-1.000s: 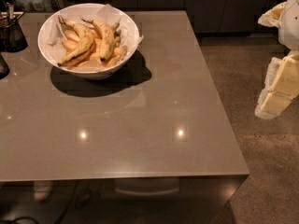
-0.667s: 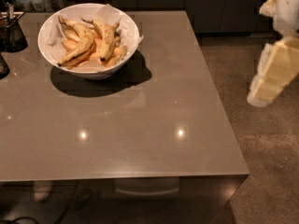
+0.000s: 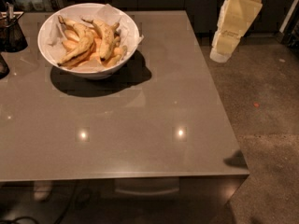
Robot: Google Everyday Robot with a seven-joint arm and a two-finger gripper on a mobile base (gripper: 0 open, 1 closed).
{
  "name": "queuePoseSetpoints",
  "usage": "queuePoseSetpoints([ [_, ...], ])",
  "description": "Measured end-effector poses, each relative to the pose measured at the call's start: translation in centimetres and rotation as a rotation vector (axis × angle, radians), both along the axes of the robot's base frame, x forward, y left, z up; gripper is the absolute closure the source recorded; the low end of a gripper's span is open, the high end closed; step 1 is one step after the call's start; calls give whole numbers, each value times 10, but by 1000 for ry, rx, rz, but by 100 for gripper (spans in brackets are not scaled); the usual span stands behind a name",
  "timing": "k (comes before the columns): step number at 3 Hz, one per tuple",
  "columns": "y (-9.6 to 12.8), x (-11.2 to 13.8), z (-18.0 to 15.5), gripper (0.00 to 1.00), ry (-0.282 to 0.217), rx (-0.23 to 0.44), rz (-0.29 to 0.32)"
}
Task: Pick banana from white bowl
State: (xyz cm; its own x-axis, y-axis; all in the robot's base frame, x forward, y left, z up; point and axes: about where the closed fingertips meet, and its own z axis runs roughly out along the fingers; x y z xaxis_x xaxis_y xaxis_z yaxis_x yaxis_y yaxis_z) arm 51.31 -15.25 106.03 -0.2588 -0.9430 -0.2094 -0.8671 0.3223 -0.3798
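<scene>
The white bowl (image 3: 93, 70) stands at the far left of the grey table. In it the long, speckled yellow banana (image 3: 80, 45) lies on the left, curving from the far rim toward the near side. A shorter bent banana (image 3: 106, 38) lies to its right. The cream-coloured arm hangs at the upper right, beyond the table's right edge. Its gripper (image 3: 220, 54) points down above the floor, well to the right of the bowl and touching nothing.
Smooth pale orange pieces (image 3: 71, 45) and white paper lie under the bananas in the bowl. A small dark wire container (image 3: 11, 29) stands at the far left edge. The table (image 3: 140, 125) ends at the right, with brown floor (image 3: 266, 125) beyond it.
The arm has risen and swung left, from the right edge of the view toward the table's far right corner. The bowl and the bananas have not moved.
</scene>
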Motion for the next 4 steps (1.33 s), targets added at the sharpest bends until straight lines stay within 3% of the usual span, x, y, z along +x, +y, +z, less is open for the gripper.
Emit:
queuePoseSetpoints([
  [1,19,10,-5,0,-8,5,23],
  [3,89,41,-31,0,49,-38,149],
  [4,93,46,-29,0,27,-26,151],
])
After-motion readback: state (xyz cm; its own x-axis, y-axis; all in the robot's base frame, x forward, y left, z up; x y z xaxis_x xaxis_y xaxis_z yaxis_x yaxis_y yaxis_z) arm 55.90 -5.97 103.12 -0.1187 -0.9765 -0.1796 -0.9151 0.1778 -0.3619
